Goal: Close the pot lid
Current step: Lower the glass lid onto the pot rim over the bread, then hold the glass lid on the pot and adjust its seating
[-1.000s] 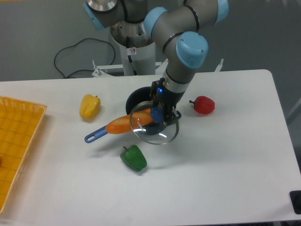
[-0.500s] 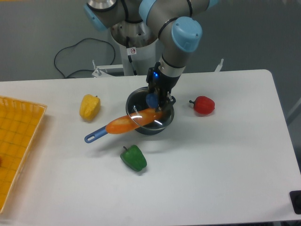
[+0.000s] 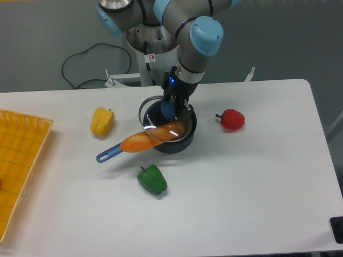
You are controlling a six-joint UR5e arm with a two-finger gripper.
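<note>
White table (image 3: 257,176) across most of the view, bearing everything else. Grey and pale-blue arm (image 3: 188,32) reaching down from the back over the middle. Orange mesh tray (image 3: 16,160) at the left edge. Dark pot (image 3: 179,140) at centre, long blue handle running down-left to its end near the green pepper. Glass lid (image 3: 161,119) held over the pot, tilted, shifted a little toward the back left, its metal rim overlapping the pot's mouth; whether resting on the pot, cannot tell. Orange carrot (image 3: 144,139) lying across the pot's front left and along the handle, partly seen through the glass. Yellow pepper (image 3: 102,121) left of the pot, apart from it. Green pepper (image 3: 152,179) in front, near the handle. Red pepper (image 3: 231,119) to the right, well apart. Gripper (image 3: 172,107) clamped narrowly on the lid's blue knob.
</note>
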